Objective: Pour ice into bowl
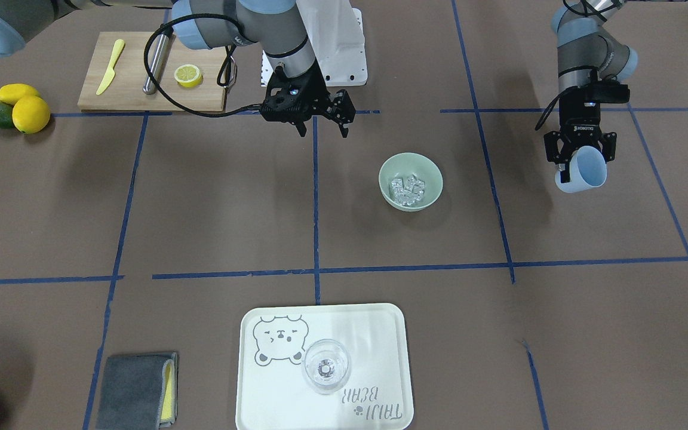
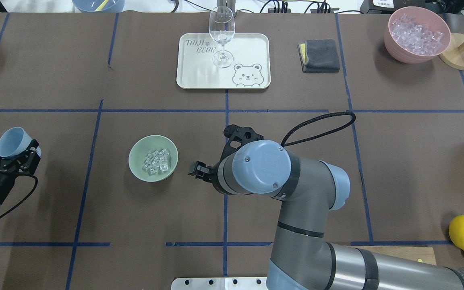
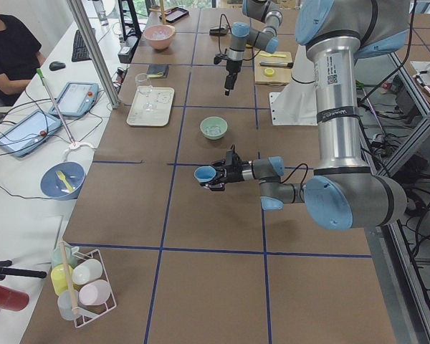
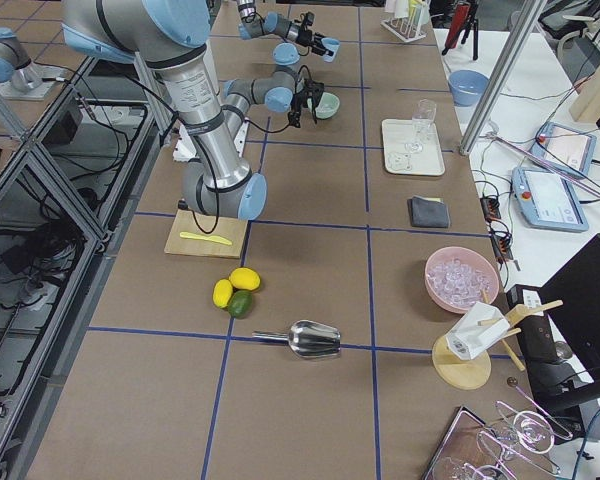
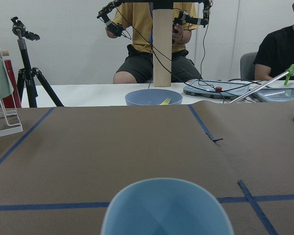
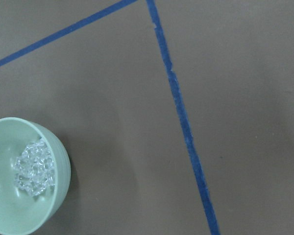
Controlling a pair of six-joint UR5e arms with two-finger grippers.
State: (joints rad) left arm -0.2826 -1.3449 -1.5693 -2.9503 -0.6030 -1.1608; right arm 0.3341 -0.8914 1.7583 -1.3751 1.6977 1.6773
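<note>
Brown blue-taped table [image 1: 200, 209], left fingers [image 1: 561, 161] grasping cup [image 1: 586, 170], right fingers [image 1: 344, 122] released, ice [image 1: 408, 190] in bowl [image 1: 435, 190].

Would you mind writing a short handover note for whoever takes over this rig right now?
Left gripper: shut on the light blue cup, held in the air upright, well clear of the bowl. The cup looks empty in the wrist view.
Right gripper: open, holding nothing, hovering on the bowl's other side.
Ice: a small heap inside the bowl; none seen spilled around it.
Done: the pour appears complete.
Left: probably only setting the cup down and parking both arms.
</note>
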